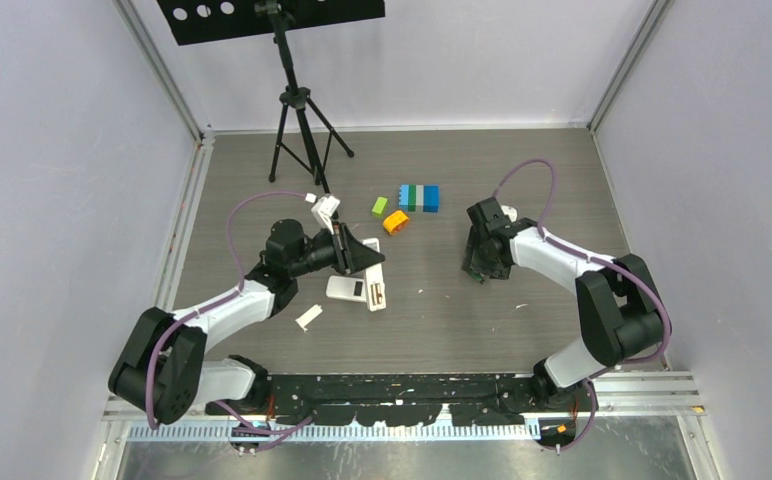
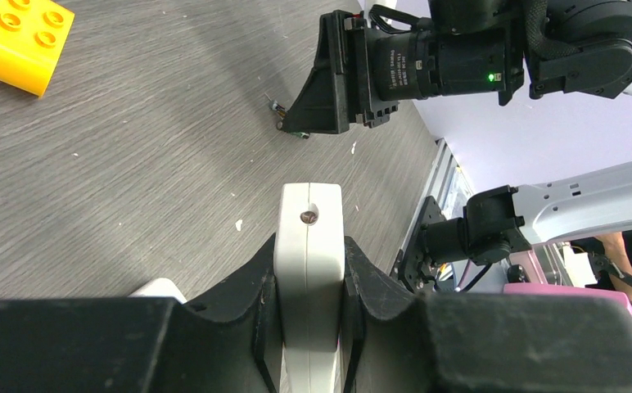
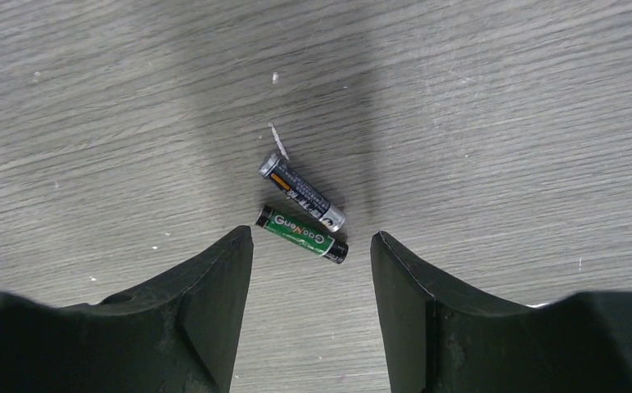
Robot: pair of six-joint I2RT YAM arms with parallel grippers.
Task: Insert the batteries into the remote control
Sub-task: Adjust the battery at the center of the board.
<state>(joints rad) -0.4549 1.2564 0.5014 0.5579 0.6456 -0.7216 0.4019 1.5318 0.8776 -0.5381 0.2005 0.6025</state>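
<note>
Right gripper [image 3: 311, 237] hangs spread over the table [image 3: 501, 123]. The green battery [image 3: 302, 233] lies under its gap, with the grey battery [image 3: 302, 192] just beyond at 12 o'clock. Left gripper [image 2: 309, 258] pinches the white remote [image 2: 309, 213] edgewise.

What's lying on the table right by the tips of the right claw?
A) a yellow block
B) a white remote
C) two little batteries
C: in the right wrist view, a green battery and a dark battery lie side by side on the table, just ahead of the open right claw.
</note>
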